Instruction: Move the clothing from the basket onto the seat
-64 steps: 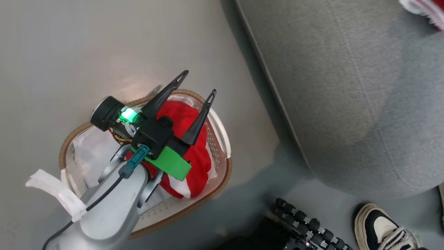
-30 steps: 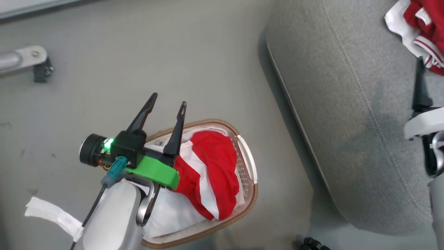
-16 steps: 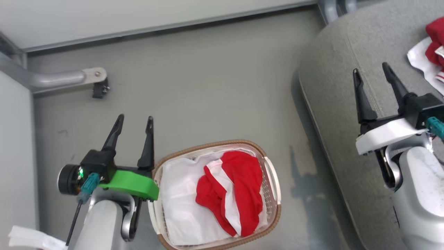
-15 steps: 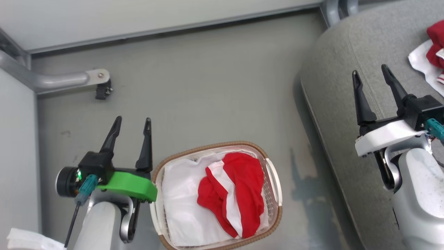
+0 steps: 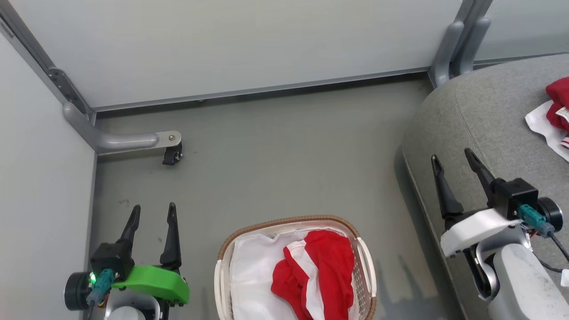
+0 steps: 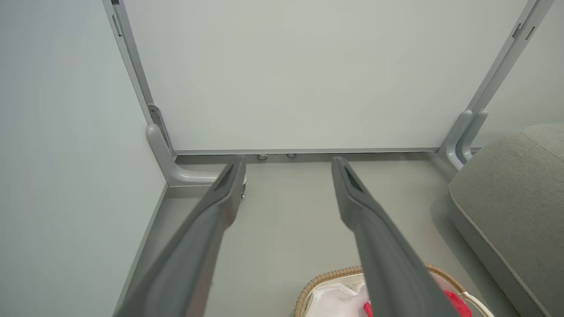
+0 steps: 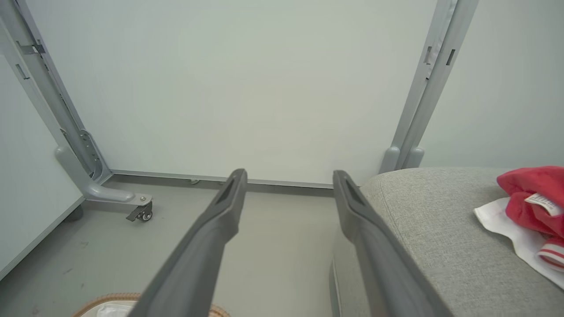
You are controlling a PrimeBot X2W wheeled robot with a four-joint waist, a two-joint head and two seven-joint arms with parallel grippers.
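Pulled the left claw (image 5: 153, 206) off the basket (image 5: 284, 220) to 8 o'clock, spread and empty like the right claw (image 5: 451, 154) at 3 o'clock, leaving 1 red garment (image 5: 324, 271) in the basket at 6 o'clock and a 2nd garment (image 5: 558, 95) on the seat (image 5: 480, 120), so probably 1 pick left.

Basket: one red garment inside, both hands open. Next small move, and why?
Probably swing the left hand right and down over the red garment in the basket. That hand is open, empty and beside the basket, above the floor. The right hand hangs open at the edge of the seat, where another red garment already lies.
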